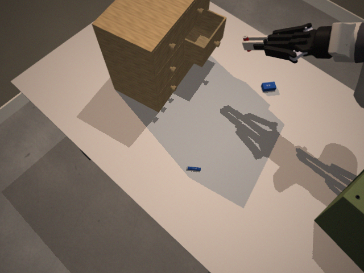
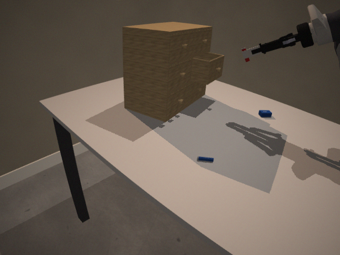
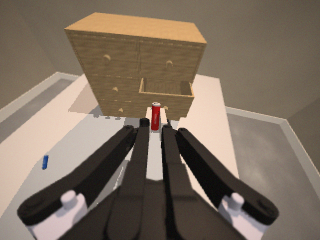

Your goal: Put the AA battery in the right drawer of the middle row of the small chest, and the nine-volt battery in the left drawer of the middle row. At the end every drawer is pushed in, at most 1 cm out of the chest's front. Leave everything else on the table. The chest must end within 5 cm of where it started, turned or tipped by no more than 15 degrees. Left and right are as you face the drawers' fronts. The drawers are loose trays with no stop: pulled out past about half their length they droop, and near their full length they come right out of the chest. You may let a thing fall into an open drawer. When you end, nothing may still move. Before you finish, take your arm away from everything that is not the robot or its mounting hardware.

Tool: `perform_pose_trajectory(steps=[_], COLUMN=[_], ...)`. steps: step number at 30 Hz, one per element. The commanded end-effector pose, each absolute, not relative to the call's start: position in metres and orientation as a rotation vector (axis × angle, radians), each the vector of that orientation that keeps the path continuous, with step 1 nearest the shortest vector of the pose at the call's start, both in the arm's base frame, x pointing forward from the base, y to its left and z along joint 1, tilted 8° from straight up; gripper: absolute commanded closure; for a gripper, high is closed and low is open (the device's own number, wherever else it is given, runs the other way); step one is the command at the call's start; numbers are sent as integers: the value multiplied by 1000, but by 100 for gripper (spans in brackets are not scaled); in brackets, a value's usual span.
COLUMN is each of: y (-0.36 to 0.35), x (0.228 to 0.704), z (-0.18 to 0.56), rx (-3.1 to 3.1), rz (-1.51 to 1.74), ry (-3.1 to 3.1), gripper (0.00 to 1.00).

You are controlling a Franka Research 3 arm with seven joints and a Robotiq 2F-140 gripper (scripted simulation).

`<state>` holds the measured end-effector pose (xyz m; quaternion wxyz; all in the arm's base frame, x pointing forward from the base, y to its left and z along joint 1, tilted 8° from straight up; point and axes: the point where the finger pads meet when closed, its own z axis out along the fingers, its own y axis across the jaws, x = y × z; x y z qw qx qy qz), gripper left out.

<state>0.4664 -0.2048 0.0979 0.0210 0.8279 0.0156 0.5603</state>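
Note:
The wooden chest (image 1: pixel 152 44) stands at the far end of the table, also in the exterior view (image 2: pixel 164 68) and the wrist view (image 3: pixel 137 65). Its middle-row right drawer (image 1: pixel 205 35) (image 2: pixel 208 67) (image 3: pixel 166 90) is pulled partly out; the other drawers are in. My gripper (image 1: pixel 247 44) (image 2: pixel 245 54) (image 3: pixel 155 114) lies level in the air in front of the open drawer, at about its height and apart from it. It is shut on a red AA battery (image 3: pixel 156 116) held crosswise at the fingertips. The blue nine-volt battery (image 1: pixel 268 86) (image 2: pixel 265 112) lies on the table below the gripper.
A small blue cylinder (image 1: pixel 193 168) (image 2: pixel 205 159) (image 3: pixel 45 162) lies on the table toward the near edge. A dark green box (image 1: pixel 343 217) stands at the right edge of the top view.

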Motion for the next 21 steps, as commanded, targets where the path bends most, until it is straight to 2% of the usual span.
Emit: perform_pose_trajectory(steps=[1,21], y=[-208,-208], x=[478,532], z=[95,103], rx=[2576,2576], rz=[1719,1719], ry=[31,31], gripper=[94,94])
